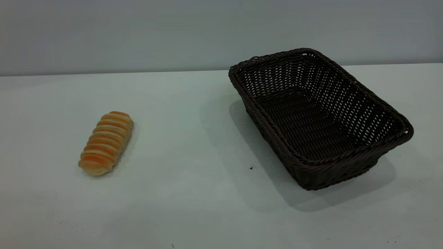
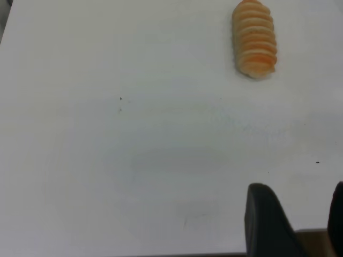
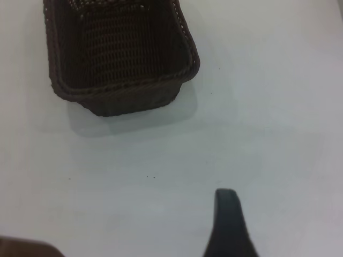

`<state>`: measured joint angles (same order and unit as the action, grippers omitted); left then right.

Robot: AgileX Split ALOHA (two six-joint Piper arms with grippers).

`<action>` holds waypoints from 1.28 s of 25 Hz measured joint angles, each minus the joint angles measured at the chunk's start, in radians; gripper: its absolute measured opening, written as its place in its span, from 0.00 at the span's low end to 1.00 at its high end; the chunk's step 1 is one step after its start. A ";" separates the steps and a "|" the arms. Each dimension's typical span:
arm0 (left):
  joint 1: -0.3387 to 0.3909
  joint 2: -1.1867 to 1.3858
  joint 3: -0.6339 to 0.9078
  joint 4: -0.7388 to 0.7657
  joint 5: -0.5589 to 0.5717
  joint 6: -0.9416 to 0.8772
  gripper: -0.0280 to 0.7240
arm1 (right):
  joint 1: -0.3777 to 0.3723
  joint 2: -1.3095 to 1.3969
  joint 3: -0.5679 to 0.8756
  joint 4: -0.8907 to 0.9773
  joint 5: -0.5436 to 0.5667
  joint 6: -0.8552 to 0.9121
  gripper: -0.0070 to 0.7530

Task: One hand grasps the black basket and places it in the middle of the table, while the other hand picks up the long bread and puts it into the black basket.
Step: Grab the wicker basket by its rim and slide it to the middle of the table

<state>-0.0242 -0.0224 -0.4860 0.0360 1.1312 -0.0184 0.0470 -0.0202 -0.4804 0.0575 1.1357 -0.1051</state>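
The black basket [image 1: 320, 121] stands empty on the right half of the table [image 1: 193, 193], set at an angle. It also shows in the right wrist view [image 3: 120, 56], well ahead of my right gripper, of which only one finger [image 3: 228, 219] shows, with bare table beside it. The long bread [image 1: 106, 142] lies on the left half, striped face up. In the left wrist view the bread [image 2: 254, 38] lies far ahead of my left gripper [image 2: 300, 188], which is open and empty above the table. Neither arm appears in the exterior view.
A grey wall runs behind the table's far edge [image 1: 114, 72]. A few tiny dark specks [image 1: 251, 168] dot the tabletop between the bread and the basket. The table's near edge shows in the left wrist view [image 2: 161, 255].
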 joint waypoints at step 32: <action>0.000 0.565 -0.018 -0.013 -0.577 -0.074 0.77 | 0.000 1.469 -0.340 0.583 -0.352 -0.287 0.73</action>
<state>-0.0242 0.5429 -0.5038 0.0227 0.5545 -0.0927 0.0470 1.4486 -0.8205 0.6410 0.7840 -0.3918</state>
